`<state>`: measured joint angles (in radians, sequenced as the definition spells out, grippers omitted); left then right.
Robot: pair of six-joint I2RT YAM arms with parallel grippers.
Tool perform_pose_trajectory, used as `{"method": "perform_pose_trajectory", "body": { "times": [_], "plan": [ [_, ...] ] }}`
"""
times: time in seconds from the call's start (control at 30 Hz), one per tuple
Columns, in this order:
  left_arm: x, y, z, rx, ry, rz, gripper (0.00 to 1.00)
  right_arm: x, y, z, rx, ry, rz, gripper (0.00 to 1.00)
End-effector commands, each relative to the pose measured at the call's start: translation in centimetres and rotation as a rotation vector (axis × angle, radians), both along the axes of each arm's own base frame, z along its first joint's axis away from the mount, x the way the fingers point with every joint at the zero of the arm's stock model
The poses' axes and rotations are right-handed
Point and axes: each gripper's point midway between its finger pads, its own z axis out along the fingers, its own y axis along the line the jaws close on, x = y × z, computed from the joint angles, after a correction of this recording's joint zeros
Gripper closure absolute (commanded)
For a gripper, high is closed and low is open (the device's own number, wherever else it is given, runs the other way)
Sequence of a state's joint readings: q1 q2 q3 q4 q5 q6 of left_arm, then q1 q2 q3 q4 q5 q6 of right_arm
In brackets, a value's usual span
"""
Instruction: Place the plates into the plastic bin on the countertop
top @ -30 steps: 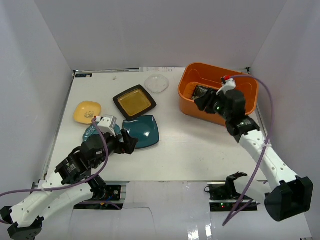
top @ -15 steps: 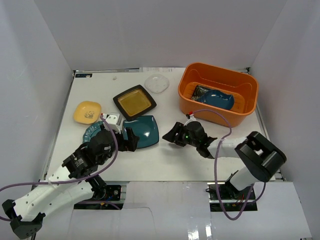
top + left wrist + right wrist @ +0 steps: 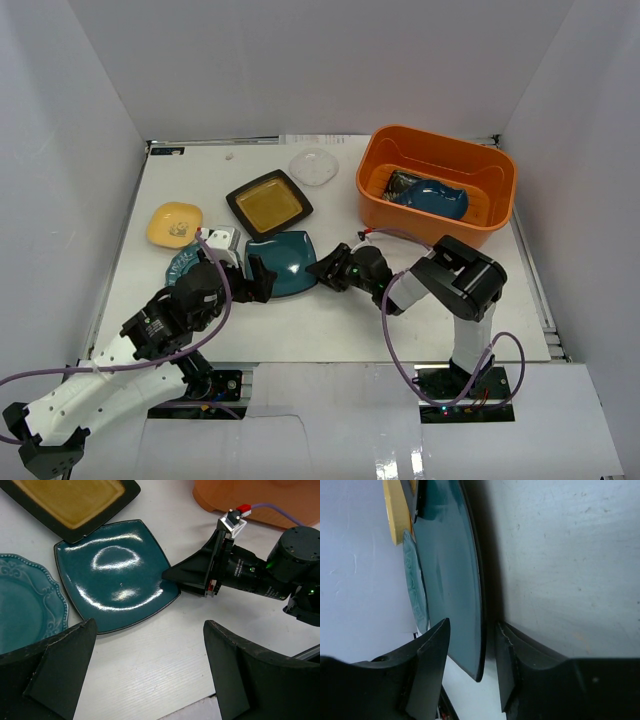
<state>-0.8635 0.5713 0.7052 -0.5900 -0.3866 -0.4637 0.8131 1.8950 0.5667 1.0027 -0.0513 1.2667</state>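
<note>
Jaws of right gripper [image 3: 471, 630] straddle the teal square plate [image 3: 112, 575] at its rim, unclosed; left gripper [image 3: 149, 627] gapes.

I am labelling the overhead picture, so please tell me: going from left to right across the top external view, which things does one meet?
Yellow plate → black square plate with amber centre → right pincer → orange plastic bin.

- The teal round plate [image 3: 181, 266] is mostly hidden under the left arm [image 3: 150, 330].
- The blue plate [image 3: 437, 198] covers part of the black floral plate [image 3: 399, 182] in the orange bin [image 3: 437, 236].
- The pale thing [image 3: 313, 166] at the far side of the surface [image 3: 350, 320] is too faint to tell.
- The left wrist view cuts off the bin at its top edge.
</note>
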Motion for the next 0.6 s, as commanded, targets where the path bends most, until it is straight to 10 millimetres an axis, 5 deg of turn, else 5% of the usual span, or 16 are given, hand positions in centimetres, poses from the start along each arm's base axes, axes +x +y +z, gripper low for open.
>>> {"method": "perform_pose_trajectory", "body": {
  "times": [0.0,0.27,0.43,0.57],
  "plan": [
    [0.4,0.3,0.9,-0.015,-0.032,0.022,0.02,1.1,1.1,0.8,0.051,-0.01,-0.037,0.55],
    [0.4,0.4,1.1,-0.018,-0.037,0.026,0.02,-0.3,-0.4,0.6,0.071,0.012,-0.051,0.92],
    [0.4,0.4,1.2,-0.023,-0.04,0.026,0.02,-3.4,-4.2,0.6,0.005,0.001,-0.041,0.92],
    [0.3,0.2,1.2,-0.026,-0.035,0.014,0.02,-5.5,-7.5,2.7,-0.057,-0.078,-0.04,0.92]
  ]
}}
